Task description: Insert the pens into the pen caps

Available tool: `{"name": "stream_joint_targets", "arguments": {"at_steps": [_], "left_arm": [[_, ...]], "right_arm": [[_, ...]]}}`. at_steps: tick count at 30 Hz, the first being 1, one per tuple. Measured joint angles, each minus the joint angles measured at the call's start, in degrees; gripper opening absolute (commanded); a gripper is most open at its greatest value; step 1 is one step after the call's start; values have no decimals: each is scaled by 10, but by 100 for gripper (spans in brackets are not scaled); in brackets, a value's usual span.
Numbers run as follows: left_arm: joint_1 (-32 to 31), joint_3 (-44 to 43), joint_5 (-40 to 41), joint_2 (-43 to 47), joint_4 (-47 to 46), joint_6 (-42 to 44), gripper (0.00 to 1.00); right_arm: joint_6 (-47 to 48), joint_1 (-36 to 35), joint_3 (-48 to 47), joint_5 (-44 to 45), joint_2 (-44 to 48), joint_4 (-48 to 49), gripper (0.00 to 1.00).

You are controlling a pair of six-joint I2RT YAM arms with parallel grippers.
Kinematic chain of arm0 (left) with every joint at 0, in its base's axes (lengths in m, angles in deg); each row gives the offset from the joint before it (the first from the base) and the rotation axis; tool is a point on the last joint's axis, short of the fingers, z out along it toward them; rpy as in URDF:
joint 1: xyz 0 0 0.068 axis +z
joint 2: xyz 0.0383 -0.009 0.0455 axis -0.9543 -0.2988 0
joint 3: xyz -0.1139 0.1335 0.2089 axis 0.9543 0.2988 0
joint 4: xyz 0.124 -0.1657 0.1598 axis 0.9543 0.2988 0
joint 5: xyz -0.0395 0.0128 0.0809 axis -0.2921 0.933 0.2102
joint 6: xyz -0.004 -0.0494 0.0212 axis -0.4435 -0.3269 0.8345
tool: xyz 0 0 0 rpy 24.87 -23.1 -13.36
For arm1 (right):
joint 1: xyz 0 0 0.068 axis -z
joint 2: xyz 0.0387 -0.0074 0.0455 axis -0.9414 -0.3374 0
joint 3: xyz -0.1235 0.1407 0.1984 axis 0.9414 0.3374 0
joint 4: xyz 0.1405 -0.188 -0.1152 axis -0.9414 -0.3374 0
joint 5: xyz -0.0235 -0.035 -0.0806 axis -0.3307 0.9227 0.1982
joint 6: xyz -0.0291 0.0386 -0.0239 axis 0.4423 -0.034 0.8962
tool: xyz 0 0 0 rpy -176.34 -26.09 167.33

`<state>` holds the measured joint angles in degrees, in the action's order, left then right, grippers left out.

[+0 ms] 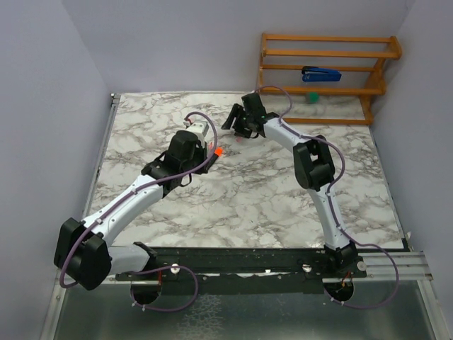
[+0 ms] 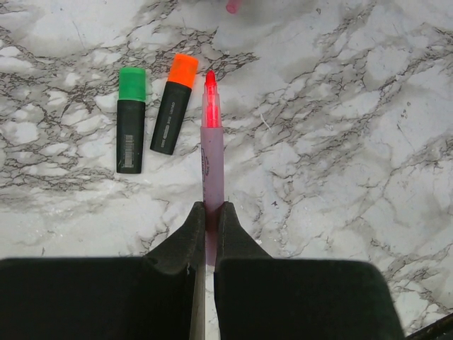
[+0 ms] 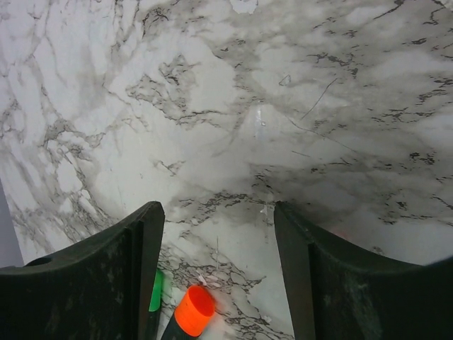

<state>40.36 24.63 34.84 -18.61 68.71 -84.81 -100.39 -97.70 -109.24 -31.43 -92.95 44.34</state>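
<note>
We see the left gripper (image 2: 211, 212) shut tight on a slim pale pink plastic pen (image 2: 212, 152). Its two black fingers (image 2: 185, 237) pinch the back end of the pen. The bare red tip points away from the wrist, over the white and grey marble table (image 2: 340, 142). Just beside it two short fat pens lie on the table, close together but not touching: a black pen with a green end (image 2: 131, 134) and a black pen with an orange end (image 2: 172, 113). The right gripper (image 3: 218, 219) hangs near them with its fingers (image 3: 134, 269) spread wide apart, and we see nothing between them, only table. A small pink thing (image 2: 232, 6) shows at the far edge of the left wrist view; we cannot tell what it is.
</note>
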Motion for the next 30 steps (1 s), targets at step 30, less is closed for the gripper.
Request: {"name": "stream_joint_targets", "arguments": {"at_steps": [30], "left_arm": [[0,24,0,22,7,-12,0]], "right_arm": [[16,10,135,48,148,-4,70]]}}
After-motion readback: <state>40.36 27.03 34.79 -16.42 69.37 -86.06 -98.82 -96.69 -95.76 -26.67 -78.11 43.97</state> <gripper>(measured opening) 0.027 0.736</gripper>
